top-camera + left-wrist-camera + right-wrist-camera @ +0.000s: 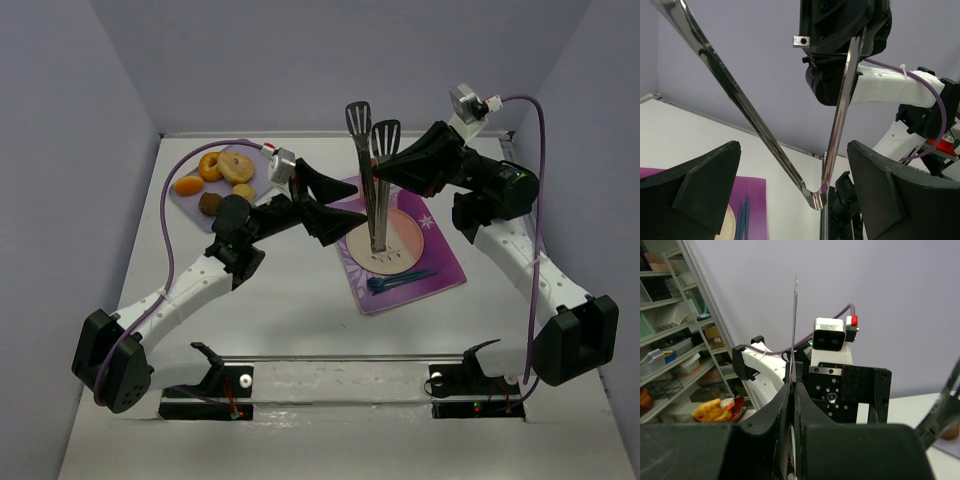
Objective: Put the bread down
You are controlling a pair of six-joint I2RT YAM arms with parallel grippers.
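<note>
The bread [210,203], a dark brown rough lump, lies on the lavender board [195,215] at the back left, away from both grippers. Metal tongs [374,190] stand upright over the plate [412,236], slotted ends up. My right gripper [386,172] is shut on one tong arm, which shows edge-on between its fingers in the right wrist view [794,385]. My left gripper [345,208] is open and empty just left of the tongs. In the left wrist view the tongs' bend [817,197] sits between its spread fingers [700,185].
On the board beside the bread lie a pale bagel [236,166], orange pieces [188,185] and a small yellow piece [243,191]. The plate rests on a purple mat [445,272] with a blue utensil [400,282] at its front.
</note>
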